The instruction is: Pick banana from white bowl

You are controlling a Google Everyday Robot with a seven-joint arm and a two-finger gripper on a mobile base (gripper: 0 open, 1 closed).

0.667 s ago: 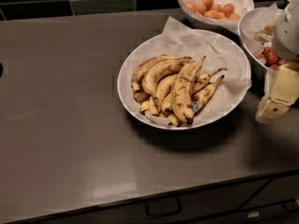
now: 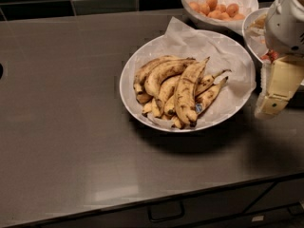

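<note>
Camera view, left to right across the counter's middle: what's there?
Bare counter → left rim of white bowl → banana inside that bowl → gripper, hanging just right of the bowl.

Cream, blocky gripper (image 2: 274, 96) hangs at far right, just beside the wide, shallow white bowl (image 2: 126, 87); its right side runs into the pic's edge. White arm housing (image 2: 285, 18) above it is cut off at the top-right corner & covers most of the small white bowl w/ red fruit (image 2: 248, 39). Paper-lined bowl of round orange fruits (image 2: 209, 23) is clipped by the top edge. Big brown-speckled yellow banana (image 2: 186, 91) lies over slimmer spotted bananas (image 2: 209, 96), hiding parts of them. Crinkled white paper (image 2: 209, 46) hides the wide bowl's far rim. Dark round mark (image 2: 1, 71) is cut by the left edge; can't ID.
</note>
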